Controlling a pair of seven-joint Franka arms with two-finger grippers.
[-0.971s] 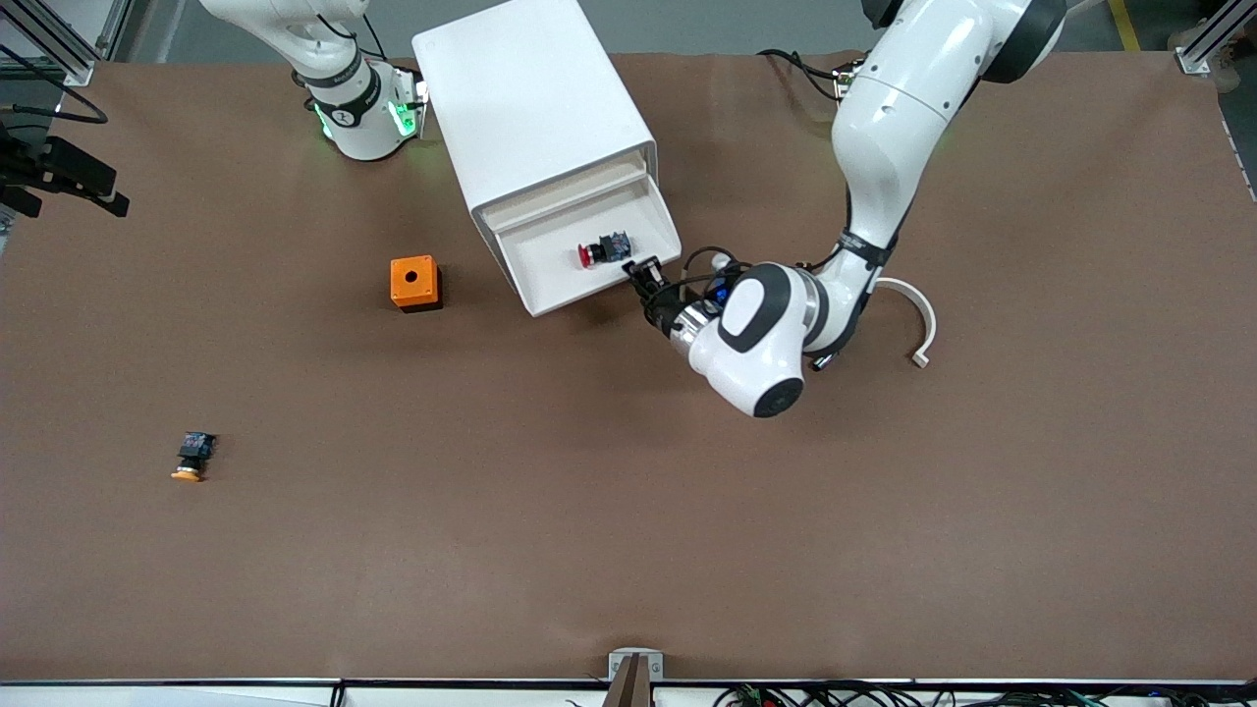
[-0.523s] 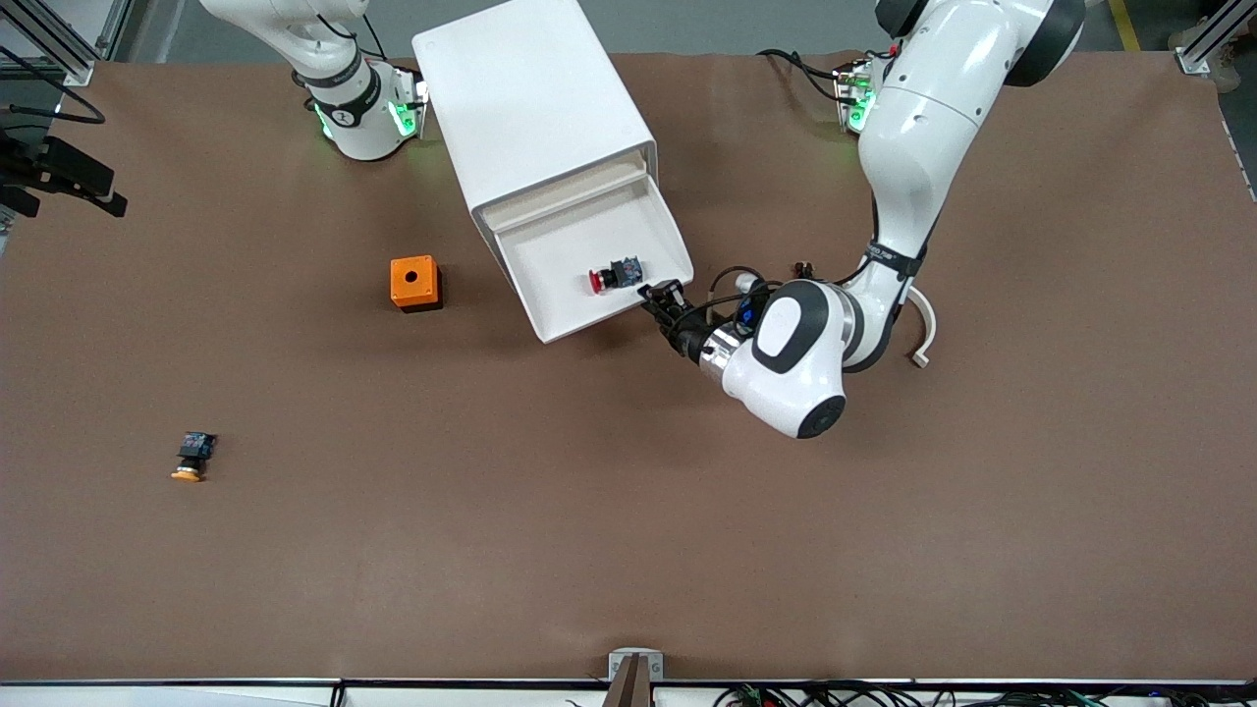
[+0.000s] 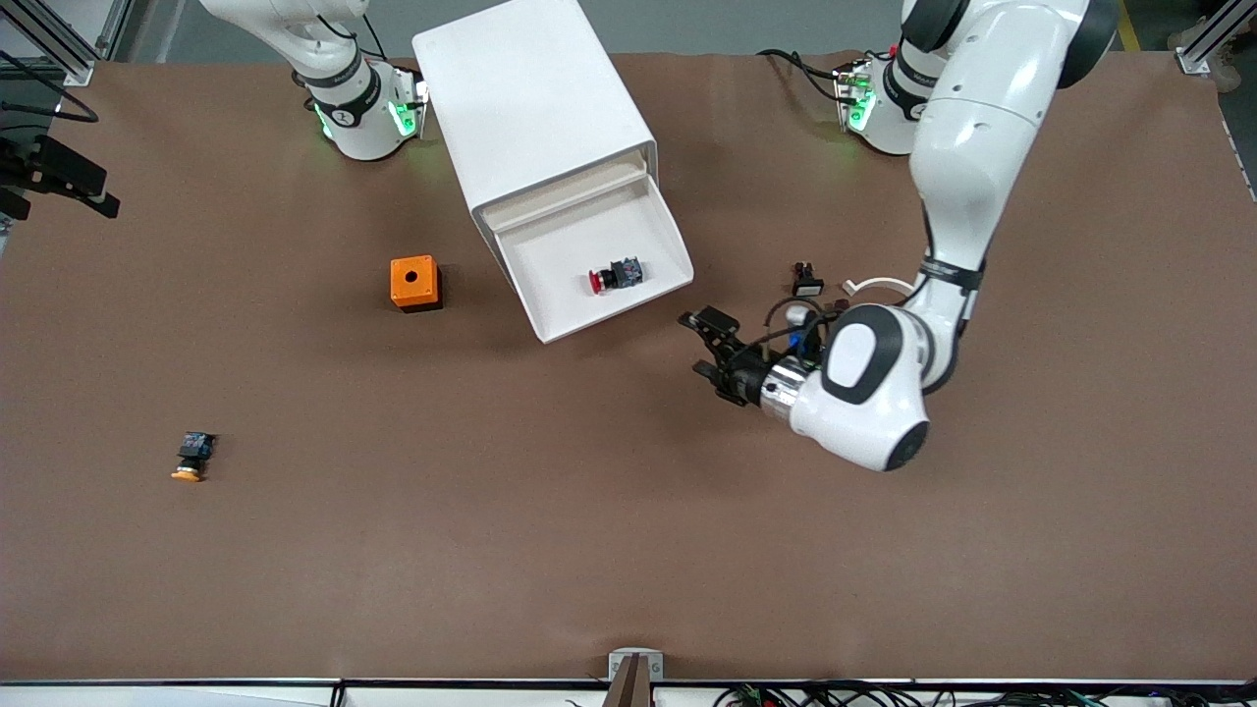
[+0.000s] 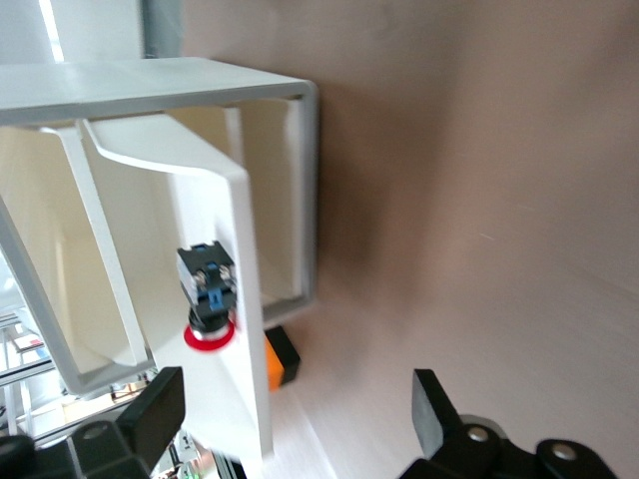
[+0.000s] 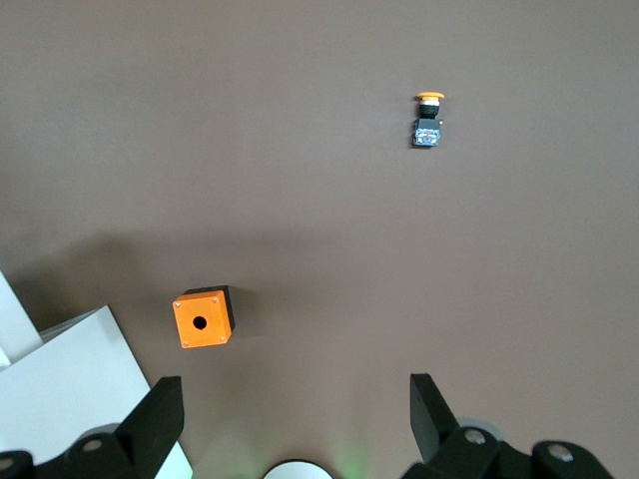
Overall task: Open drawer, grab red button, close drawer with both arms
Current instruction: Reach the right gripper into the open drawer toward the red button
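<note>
The drawer (image 3: 589, 260), a wide, shallow white tray, is standing pulled out of the front of the white cabinet (image 3: 535, 108), its open end pointing toward the front camera. The button (image 3: 616, 276) is lying on its side on the drawer's floor, near the front lip: a red mushroom cap, with a black body showing blue parts. In the left wrist view the button (image 4: 208, 299) is showing past the drawer's (image 4: 240, 329) front wall, cap toward the bottom of the view.

The left hand (image 3: 715, 357) is hanging low over the bare surface (image 3: 628, 550), near the drawer's front corner toward the left arm's end, apart from it. Its fingers are spread wide and gripping nothing.

The right hand (image 5: 290, 419) is waiting high above the surface, its fingers also spread wide and empty.

An orange cube (image 3: 414, 283) with a hole in its top is sitting beside the cabinet toward the right arm's end. An orange-capped button (image 3: 192, 457) is lying well apart, nearer the front camera and at the right arm's end.
</note>
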